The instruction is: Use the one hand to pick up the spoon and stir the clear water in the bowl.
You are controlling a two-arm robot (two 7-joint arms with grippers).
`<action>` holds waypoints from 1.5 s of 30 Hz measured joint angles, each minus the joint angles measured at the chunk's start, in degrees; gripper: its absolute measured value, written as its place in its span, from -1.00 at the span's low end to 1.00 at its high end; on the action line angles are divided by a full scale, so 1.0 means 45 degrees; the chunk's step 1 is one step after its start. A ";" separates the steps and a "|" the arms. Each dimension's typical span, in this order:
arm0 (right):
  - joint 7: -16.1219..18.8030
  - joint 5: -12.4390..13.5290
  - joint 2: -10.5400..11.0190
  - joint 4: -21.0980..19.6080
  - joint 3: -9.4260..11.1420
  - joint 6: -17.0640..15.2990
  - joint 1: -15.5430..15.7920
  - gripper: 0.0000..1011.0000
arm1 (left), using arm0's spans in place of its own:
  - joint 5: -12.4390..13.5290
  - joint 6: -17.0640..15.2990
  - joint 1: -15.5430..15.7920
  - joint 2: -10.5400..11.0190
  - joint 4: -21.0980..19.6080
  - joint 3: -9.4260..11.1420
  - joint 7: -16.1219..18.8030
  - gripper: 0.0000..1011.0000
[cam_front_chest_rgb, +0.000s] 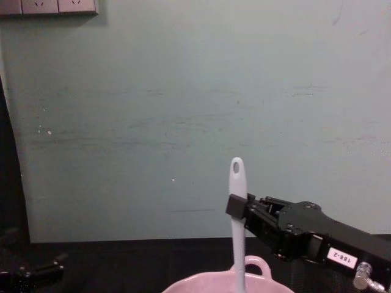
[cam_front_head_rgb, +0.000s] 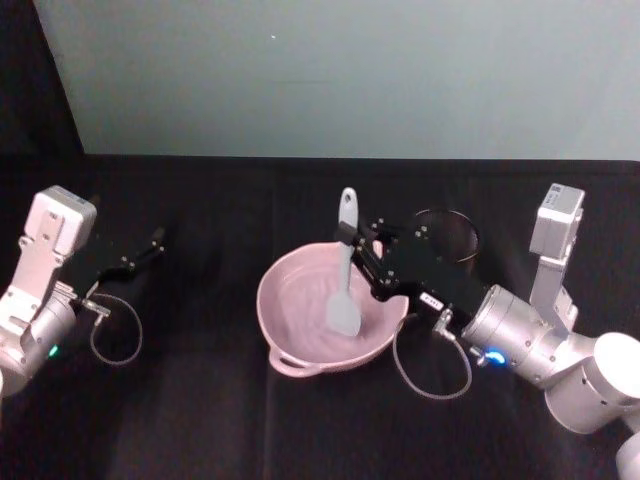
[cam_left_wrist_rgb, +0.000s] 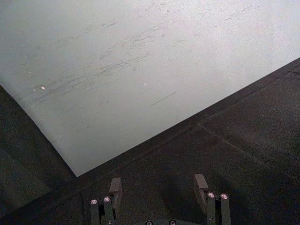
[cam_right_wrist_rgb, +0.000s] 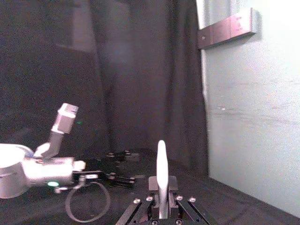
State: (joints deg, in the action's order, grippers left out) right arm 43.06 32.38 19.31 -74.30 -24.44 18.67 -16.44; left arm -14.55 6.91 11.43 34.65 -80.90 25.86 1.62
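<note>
Black cloth covers the table [cam_front_head_rgb: 200, 420], and a pale green wall [cam_front_head_rgb: 350, 70] stands behind it. Take the pink bowl [cam_front_head_rgb: 285, 300] as the dial centre in the head view, with 12 o'clock toward the wall. The bowl sits at mid-table, with a loop handle on its rim at 7 o'clock. Locate the right gripper [cam_front_head_rgb: 352, 240], which reaches in from 4 o'clock over the rim. Its fingers are closed on the handle of the white spoon [cam_front_head_rgb: 345, 270], just below the hole at the handle's end. The spoon stands nearly upright, with its flat head down inside the bowl, slightly toward 3 o'clock of centre. A black wire-mesh cup [cam_front_head_rgb: 450, 235] stands at 2 o'clock, behind the right gripper. The left gripper [cam_front_head_rgb: 155, 240] is at 9 o'clock, well apart from the bowl. The left wrist view shows its fingers [cam_left_wrist_rgb: 115, 187] spread wide and holding nothing.
</note>
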 joint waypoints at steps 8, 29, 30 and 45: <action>0.0292 0.0409 -0.0269 0.0065 -0.0480 -0.0230 -0.0184 -0.78 | 0.0000 -0.0001 0.0001 0.0000 0.0000 0.0000 0.0000 1.00; -0.1408 -0.1487 -0.1531 0.3385 -0.0020 0.1916 -0.2280 -0.78 | 0.0000 0.0000 0.0000 0.0000 0.0000 -0.0001 0.0000 1.00; -0.1408 -0.1487 -0.1531 0.3385 -0.0020 0.1916 -0.2280 -0.78 | 0.0000 0.0000 0.0000 0.0000 0.0000 0.0000 0.0000 1.00; -0.0533 -0.0272 0.0359 -0.0476 -0.0066 -0.1637 -0.0228 -0.78 | 0.0000 -0.0001 0.0001 0.0001 0.0000 -0.0001 0.0000 1.00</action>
State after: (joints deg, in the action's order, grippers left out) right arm 40.66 31.15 20.93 -76.44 -24.74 11.30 -17.47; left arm -14.55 6.90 11.43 34.65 -80.90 25.86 1.62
